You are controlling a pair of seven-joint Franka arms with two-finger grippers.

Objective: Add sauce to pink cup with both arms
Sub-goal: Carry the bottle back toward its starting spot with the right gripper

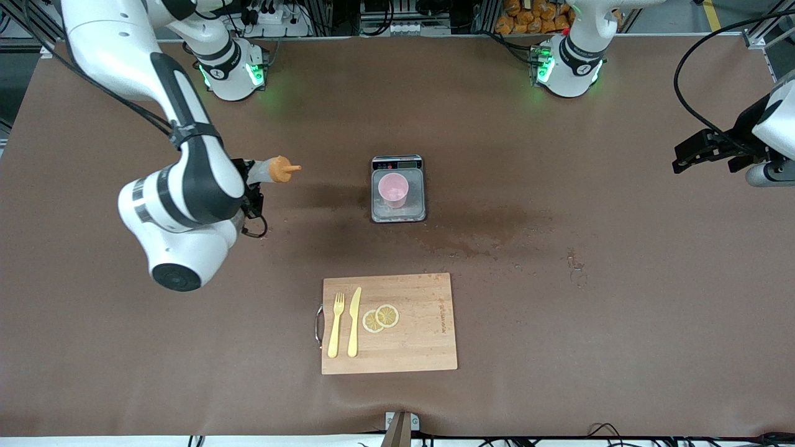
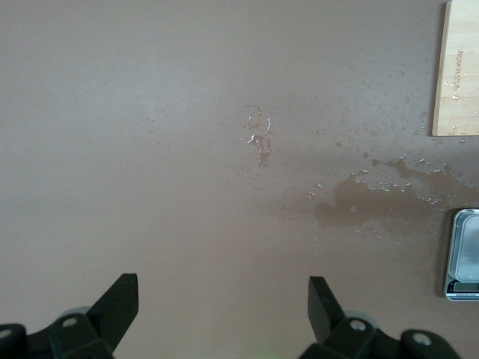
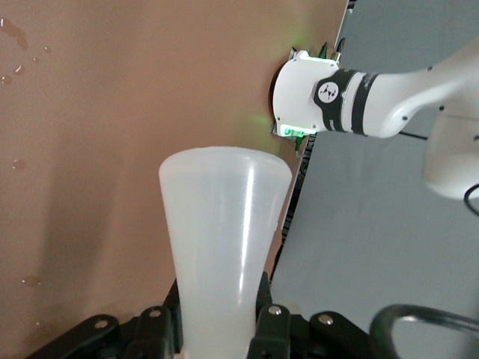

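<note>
Right end effector [image 1: 251, 186] pinches translucent whitish squeeze bottle [image 1: 273, 170], tipped, at pale pink plastic cup's [image 1: 393, 189] 9 o'clock, well apart; left end effector [image 1: 699, 152] waits spread; pouring not yet begun.

Right gripper [image 1: 251, 186] mostly hidden in front view by its own arm's wrist housing; only a sliver of black shows beside the sauce bottle [image 1: 273, 170], whose lower body is hidden too. In right wrist view the bottle [image 3: 223, 247] is cut off at the frame edge and the orange nozzle is out of sight.

Left gripper [image 1: 705, 152] sits at the frame edge, its arm cropped. In left wrist view, only its finger tips [image 2: 120, 303] show.

Grey scale [image 2: 464, 254] and cutting board [image 2: 458, 71] both cropped there. Scale's display [image 1: 397, 164] too small to read.
</note>
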